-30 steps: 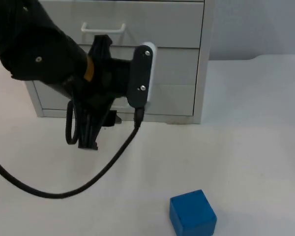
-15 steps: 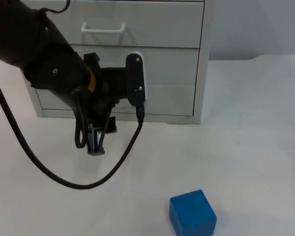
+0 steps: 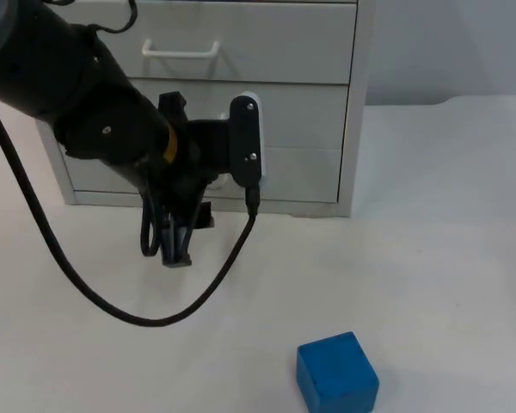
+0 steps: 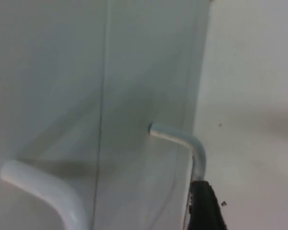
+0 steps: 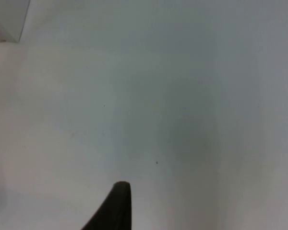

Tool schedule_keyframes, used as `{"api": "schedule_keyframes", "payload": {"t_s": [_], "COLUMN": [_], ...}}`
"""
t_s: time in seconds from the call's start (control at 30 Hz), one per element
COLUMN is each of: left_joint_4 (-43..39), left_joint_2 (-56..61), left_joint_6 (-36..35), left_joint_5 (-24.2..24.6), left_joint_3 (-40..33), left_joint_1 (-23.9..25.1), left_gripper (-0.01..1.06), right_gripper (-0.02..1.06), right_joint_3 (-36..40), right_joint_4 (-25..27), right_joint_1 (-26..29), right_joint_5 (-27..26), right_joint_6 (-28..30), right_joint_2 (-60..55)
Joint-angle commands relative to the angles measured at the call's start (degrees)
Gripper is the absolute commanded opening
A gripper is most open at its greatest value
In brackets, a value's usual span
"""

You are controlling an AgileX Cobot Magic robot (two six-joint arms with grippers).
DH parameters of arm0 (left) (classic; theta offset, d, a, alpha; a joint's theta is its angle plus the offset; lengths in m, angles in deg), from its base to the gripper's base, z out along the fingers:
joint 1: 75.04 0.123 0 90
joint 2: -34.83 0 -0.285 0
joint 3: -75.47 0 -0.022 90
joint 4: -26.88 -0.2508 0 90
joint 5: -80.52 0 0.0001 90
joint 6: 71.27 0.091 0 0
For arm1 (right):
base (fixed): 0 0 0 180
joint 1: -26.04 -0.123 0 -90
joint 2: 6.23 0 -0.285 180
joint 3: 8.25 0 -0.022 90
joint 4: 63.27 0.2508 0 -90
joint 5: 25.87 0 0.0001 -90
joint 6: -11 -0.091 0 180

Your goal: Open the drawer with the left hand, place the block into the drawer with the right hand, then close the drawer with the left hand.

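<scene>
The left gripper (image 3: 179, 249) hangs low in front of the white drawer cabinet (image 3: 310, 112), down by its bottom drawer (image 3: 301, 176), with the fingers (image 3: 175, 256) pointing at the bench (image 3: 430, 258). From the top view the fingers look narrow and close together, but how far apart they stand cannot be told — nothing is seen between them. From the left wrist view, one black fingertip (image 4: 204, 206) sits just beside the near end of a pale drawer handle (image 4: 182, 141); whether it touches the bar cannot be told. A second handle (image 4: 43, 189) curves across the same cabinet front, nearer the camera.

All drawers appear shut — the fronts sit flush, and the upper drawer's handle (image 3: 180, 49) stands clear above the arm.

The blue block (image 3: 337, 372) sits on the bench, well apart from the cabinet and from the left gripper, near the front edge of the top view, with nothing touching it.

The right arm waits: the right wrist view gives one dark fingertip (image 5: 114, 208) of the right gripper over bare white bench, and a corner of the cabinet (image 5: 7, 19) far off. How open those fingers are cannot be told.
</scene>
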Motion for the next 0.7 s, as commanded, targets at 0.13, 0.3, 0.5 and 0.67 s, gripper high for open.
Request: {"api": "schedule_keyframes", "payload": {"t_s": [0.13,0.3,0.5,0.67], "left_joint_4": [-0.8,-1.6,-1.8,-2.0], "left_joint_2": [-2.4,-3.7,-5.1,-6.2], "left_joint_6": [-0.7,-0.7,-1.3,-1.3], "left_joint_5": [-0.7,-0.8,-0.5,0.9], "left_joint_3": [1.6,2.5,3.6,3.6], "left_joint_1": [0.7,1.1,2.1,2.1], "left_gripper": [0.49,0.48,0.43,0.39], "right_gripper": [1.05,1.05,1.05,1.05], "right_joint_3": [-0.3,-0.1,-0.1,-0.1], "right_joint_4": [0.0,0.3,0.3,0.3], "right_joint_1": [0.5,0.5,0.5,0.5], "right_joint_5": [-1.0,-1.7,-1.9,-2.0], "right_joint_6": [0.1,0.1,0.1,0.1], "right_joint_2": [0.2,0.2,0.2,0.2]}}
